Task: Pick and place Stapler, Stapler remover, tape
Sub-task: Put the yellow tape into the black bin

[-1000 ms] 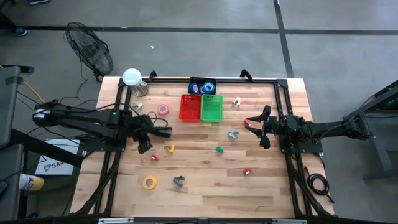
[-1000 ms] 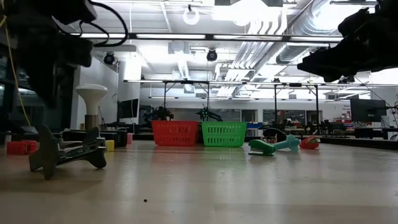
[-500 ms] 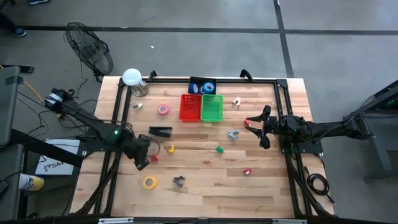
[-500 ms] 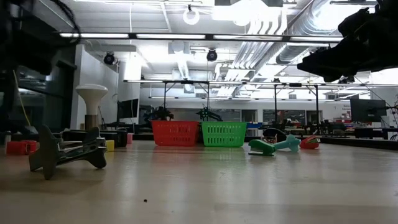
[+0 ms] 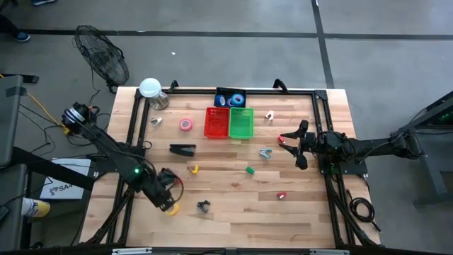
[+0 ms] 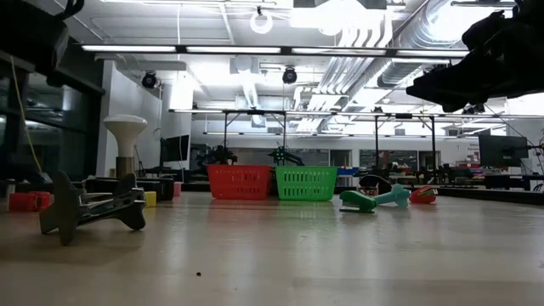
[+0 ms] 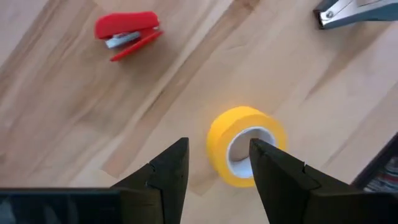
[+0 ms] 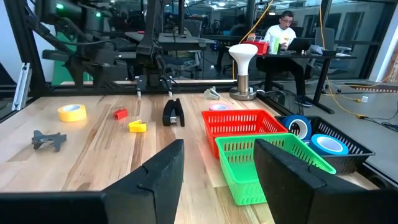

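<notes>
Left wrist view: I see my left gripper (image 7: 217,165) above the yellow tape (image 7: 246,145), jaws spread, roll just ahead between them, untouched.

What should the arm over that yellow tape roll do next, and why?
Probably lower straight down. The left gripper hangs open above the yellow tape, its fingers apart and empty, with the roll lying just ahead on the table. Once around it, it could close.
</notes>
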You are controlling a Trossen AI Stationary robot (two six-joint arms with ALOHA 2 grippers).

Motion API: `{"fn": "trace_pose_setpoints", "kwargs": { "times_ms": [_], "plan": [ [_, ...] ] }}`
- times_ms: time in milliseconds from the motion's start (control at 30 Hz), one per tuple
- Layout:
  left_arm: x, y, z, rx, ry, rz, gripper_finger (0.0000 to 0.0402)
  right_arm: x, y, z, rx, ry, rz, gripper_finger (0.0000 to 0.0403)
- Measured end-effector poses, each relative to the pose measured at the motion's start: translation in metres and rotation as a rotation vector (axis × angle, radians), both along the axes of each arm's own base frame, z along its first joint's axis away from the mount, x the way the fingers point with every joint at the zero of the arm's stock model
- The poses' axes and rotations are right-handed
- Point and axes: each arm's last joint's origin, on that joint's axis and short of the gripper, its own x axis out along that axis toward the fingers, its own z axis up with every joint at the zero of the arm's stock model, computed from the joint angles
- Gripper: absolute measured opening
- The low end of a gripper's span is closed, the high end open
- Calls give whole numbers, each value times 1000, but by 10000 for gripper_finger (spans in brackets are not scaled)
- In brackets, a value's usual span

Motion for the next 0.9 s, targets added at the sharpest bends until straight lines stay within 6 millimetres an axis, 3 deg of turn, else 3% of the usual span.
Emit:
{"fn": "trace_pose_setpoints", "kwargs": {
  "times_ms": [467,900],
  "plan": [
    [33,-32,-23,32,208,17,165,0,0,0,0,1,0,185],
    [26,-33,-31,81,270,80,165,0,0,0,0,0,0,185]
  ]
}}
